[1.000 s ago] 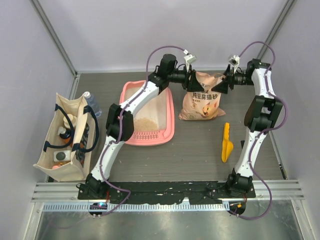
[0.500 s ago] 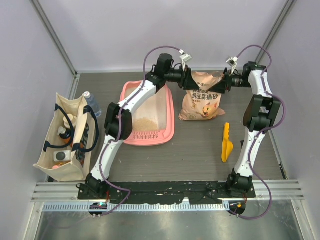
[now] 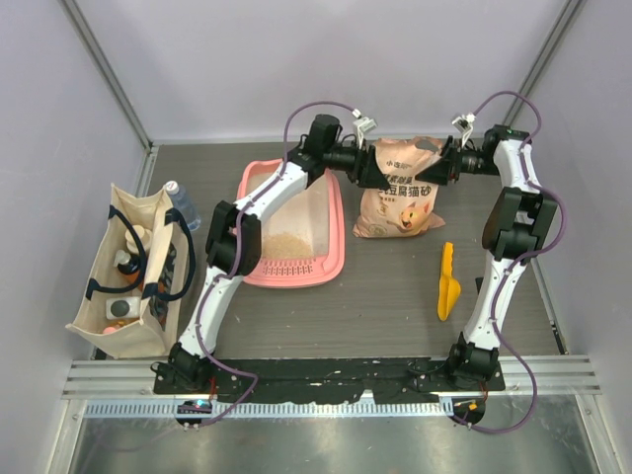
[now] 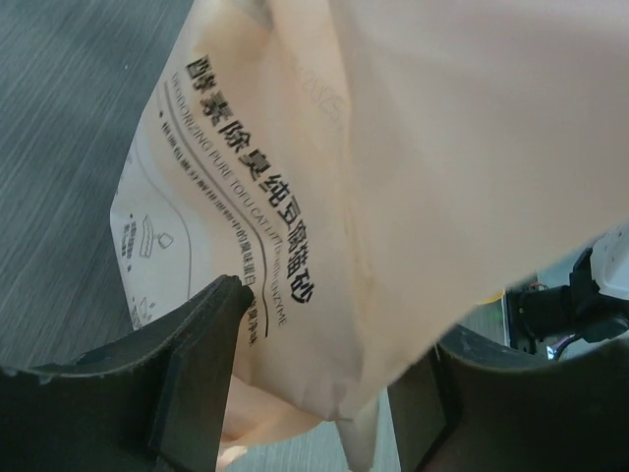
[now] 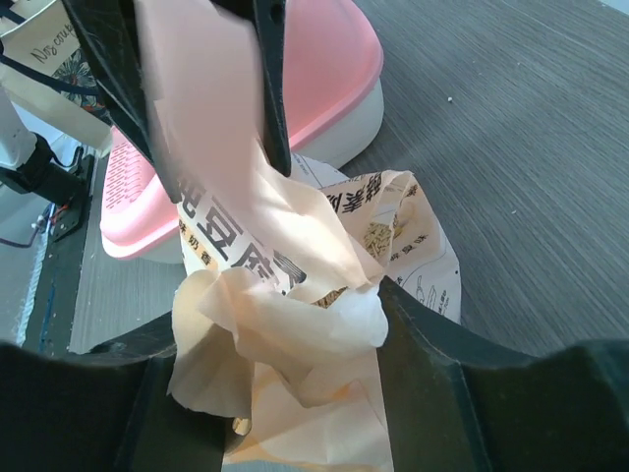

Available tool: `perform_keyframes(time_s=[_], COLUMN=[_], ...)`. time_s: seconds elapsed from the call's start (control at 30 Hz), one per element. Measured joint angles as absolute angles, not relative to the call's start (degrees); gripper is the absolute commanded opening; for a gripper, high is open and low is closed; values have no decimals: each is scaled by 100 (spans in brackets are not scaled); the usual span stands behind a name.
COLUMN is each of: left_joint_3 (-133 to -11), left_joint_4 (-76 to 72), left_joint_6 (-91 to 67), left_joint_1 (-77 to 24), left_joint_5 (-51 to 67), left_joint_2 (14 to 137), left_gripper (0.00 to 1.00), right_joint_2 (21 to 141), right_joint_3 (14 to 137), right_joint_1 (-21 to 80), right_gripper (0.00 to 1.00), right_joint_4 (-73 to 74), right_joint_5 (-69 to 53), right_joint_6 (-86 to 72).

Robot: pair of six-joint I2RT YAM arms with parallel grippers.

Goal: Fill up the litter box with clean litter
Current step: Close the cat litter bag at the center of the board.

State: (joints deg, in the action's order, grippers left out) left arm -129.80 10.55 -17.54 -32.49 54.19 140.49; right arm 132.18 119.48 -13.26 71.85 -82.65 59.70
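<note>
— Right end effector [image 5: 275, 393] has the crumpled mouth of the litter bag [image 3: 400, 205] bunched between its fingers. For the left end effector [image 4: 314, 393] we cannot tell: film fills the gap, but one side looks loose.
— Where is our litter?
— Some clean litter [image 3: 289, 244] lies in the litter box [image 3: 337, 232], just left of the bag on the table [image 3: 375, 296].
— We judge the bag heavy below, its film soft and slippery. Gathered folds near the top corners should hold best.
</note>
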Motion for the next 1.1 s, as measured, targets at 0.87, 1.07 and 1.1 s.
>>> perform_keyframes(time_s=[0.87,1.07,1.1], left_joint_3=[-12599,-12567,-12582], left_joint_4=[961,939,956], left_joint_6=[-2665,-2989,-3006], left_joint_1=[-3098,-2976,-2941], left_joint_5=[5354,5408,5400], left_joint_2=[13972,13812,13780], left_gripper=[25,47,43], right_joint_2=[13185,13172,13146], right_joint_3=[11496,11410,11369], right_joint_1=[-1459,-1498,-1516], right_gripper=[1,2,2], right_joint_4=[5780,5363,5266], right_joint_5=[-8034,-7924,-7905], right_joint_6=[1627,613,497])
